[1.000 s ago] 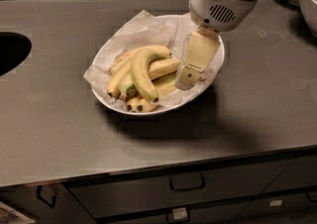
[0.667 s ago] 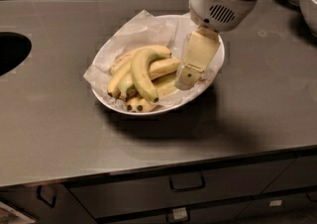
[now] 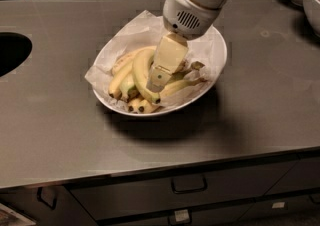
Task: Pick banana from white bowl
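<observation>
**Item: gripper above white bowl of bananas**

- Gripper [image 3: 155, 81]: cream-coloured, above the white bowl [image 3: 220, 63], its tip over the banana [image 3: 139, 76]. Whether it is clenched or released cannot be told.
- Banana: strongly curved, lying on top of the paler bananas [image 3: 120, 83] in the left half of the bowl, dark tip toward the near rim.
- Crumpled white paper [image 3: 134, 31]: lines the bowl.
- Bowl location: middle of the grey counter [image 3: 60, 135].
- Dark opening [image 3: 10, 52]: left edge of the counter.
</observation>
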Motion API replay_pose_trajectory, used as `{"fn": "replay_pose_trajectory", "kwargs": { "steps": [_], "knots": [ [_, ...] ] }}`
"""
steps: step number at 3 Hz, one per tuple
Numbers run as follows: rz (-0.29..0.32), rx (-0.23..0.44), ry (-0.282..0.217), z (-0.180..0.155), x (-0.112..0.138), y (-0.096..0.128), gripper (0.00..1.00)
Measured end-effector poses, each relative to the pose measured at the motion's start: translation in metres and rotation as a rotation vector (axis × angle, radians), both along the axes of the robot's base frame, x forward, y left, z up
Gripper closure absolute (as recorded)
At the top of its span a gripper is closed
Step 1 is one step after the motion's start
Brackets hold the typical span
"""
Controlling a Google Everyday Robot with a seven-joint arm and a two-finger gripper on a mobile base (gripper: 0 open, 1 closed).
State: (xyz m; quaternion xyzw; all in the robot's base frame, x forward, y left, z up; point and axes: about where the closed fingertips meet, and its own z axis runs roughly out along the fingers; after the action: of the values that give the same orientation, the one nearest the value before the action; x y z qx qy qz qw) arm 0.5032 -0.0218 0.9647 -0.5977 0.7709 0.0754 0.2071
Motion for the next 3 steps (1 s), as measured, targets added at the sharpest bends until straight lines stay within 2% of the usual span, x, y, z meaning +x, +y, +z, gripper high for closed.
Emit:
{"fn": "replay_pose_trajectory", "kwargs": {
  "steps": [1, 2, 3],
  "knots": [
    [0.023, 0.05, 0.018, -0.0016, 0.0079, 0.0277, 0.0],
    [0.016, 0.047, 0.028, -0.0012, 0.007, 0.0296, 0.0],
    [-0.031, 0.023, 0.06, 0.0025, 0.0021, 0.032, 0.0]
  ]
}}
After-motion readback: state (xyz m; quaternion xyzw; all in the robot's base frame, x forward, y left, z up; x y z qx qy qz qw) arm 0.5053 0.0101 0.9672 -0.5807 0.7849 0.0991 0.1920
